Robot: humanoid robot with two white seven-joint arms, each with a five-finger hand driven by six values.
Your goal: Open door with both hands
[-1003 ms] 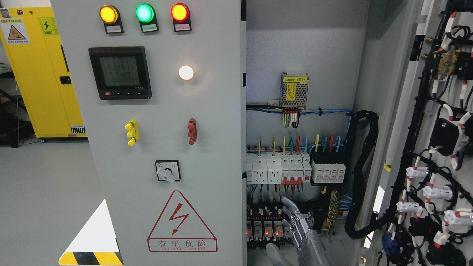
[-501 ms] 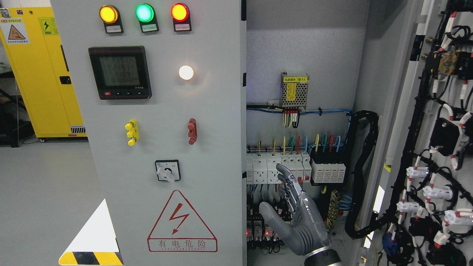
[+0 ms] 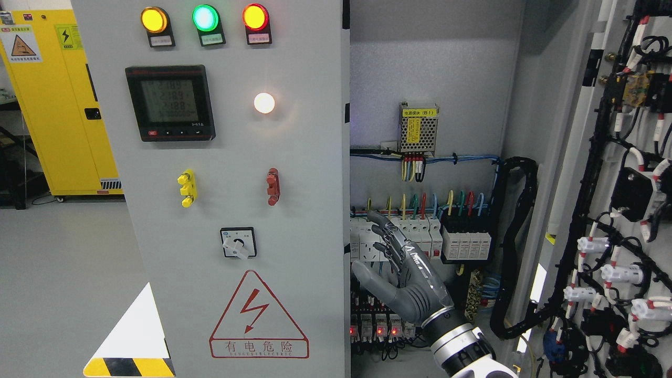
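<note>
I have raised my right hand (image 3: 407, 286), fingers (image 3: 386, 236) extended and empty, toward the closed grey metal door's (image 3: 294, 157) edge, just left of the fingertips.

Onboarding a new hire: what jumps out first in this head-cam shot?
Three lit indicator lamps, amber, green and red, run across the top of the closed grey left door, with a red lightning warning triangle lower down. To the right the cabinet stands open, showing breakers and coloured wiring. The right robot hand, fingers spread and holding nothing, reaches up in front of them near the left door's edge.
</note>
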